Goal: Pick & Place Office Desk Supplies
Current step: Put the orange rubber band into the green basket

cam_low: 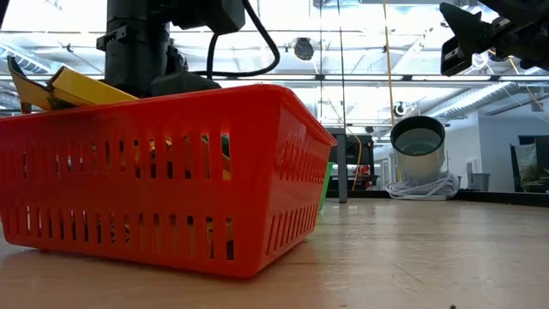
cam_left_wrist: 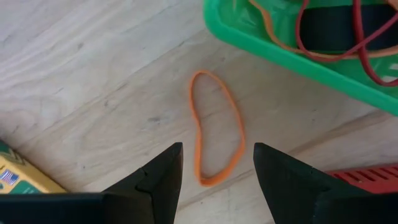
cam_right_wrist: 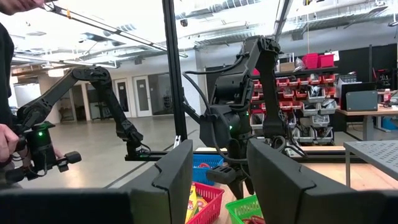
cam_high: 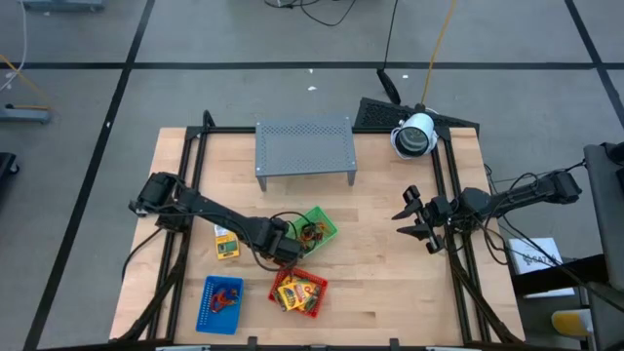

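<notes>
An orange rubber band (cam_left_wrist: 214, 130) lies flat on the wood table as a loose loop, just outside the green tray (cam_left_wrist: 280, 53). My left gripper (cam_left_wrist: 217, 149) points down over it, open, one finger on each side of the loop's near end without touching it. In the high view that gripper (cam_high: 288, 255) stands between the green tray (cam_high: 325, 222) and the red tray (cam_high: 297, 292). A yellow packet (cam_high: 226, 246) lies flat on the table to its left. My right gripper (cam_high: 408, 219) waits open at the table's right side, raised above it, with nothing between its fingers (cam_right_wrist: 217, 162).
The green tray holds several red and orange rubber bands (cam_left_wrist: 336, 37). The red tray (cam_low: 163, 172) holds yellow packets (cam_high: 292, 292). A blue tray (cam_high: 219, 302) sits near the front left, and a grey perforated rack (cam_high: 304, 148) stands at the back. A person's hand (cam_right_wrist: 9, 149) shows beyond the table.
</notes>
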Controlling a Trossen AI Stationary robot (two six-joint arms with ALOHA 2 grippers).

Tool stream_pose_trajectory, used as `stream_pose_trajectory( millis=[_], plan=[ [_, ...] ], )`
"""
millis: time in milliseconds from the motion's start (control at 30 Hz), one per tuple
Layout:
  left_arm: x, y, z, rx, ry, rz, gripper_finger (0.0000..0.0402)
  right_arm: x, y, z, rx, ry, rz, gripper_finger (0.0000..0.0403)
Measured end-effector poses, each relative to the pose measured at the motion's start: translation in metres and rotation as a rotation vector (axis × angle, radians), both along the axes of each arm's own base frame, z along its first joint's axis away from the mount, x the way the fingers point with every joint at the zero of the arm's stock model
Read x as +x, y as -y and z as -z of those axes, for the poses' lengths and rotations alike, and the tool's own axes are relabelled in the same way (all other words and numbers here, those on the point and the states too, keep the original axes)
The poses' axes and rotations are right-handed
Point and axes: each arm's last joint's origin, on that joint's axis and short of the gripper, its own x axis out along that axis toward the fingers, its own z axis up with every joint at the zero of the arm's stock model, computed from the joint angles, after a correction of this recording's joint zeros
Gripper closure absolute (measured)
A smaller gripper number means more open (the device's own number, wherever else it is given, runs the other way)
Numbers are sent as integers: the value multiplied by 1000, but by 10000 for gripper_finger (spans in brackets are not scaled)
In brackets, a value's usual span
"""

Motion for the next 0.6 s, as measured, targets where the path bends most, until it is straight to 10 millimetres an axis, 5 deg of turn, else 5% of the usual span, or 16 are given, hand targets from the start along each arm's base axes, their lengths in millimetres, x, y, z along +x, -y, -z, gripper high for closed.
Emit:
stream_pose_trajectory(
  millis=[333, 600],
  plan=[
    [0, 0, -1, 10, -4, 6, 185, 0, 0, 0, 0, 0, 0, 261],
    [5, 2, 13, -51, -36, 27, 117, 0, 0, 0, 0, 0, 0, 261]
  ],
)
